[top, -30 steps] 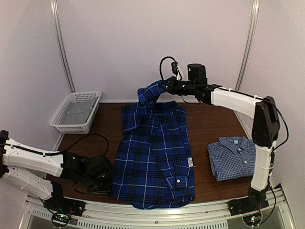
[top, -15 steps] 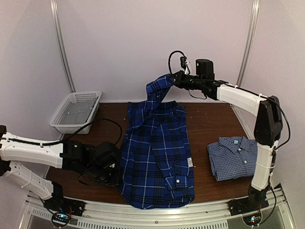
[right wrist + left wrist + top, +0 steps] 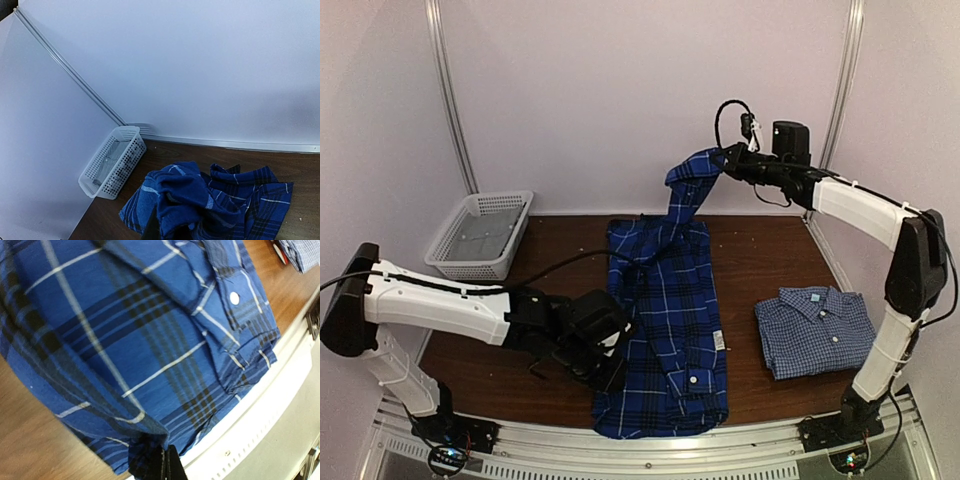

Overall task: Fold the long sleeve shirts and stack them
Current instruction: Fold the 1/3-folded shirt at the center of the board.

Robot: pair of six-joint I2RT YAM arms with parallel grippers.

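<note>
Nearest the bases, the left gripper [image 3: 610, 352] had its fingers closed tight on the near left edge of the dark plaid shirt [image 3: 670, 320], which lay mid-table. The paler check shirt [image 3: 812, 330] sat folded to its right. Further back, the right gripper [image 3: 725, 164] pinched the plaid's far corner up in the air. The white mesh basket [image 3: 480, 235] stood in the far left corner (couldn't make out its contents).

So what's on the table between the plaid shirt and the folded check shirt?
Nothing. In the top view, only a bare strip of brown table separates the plaid shirt from the check shirt.
</note>
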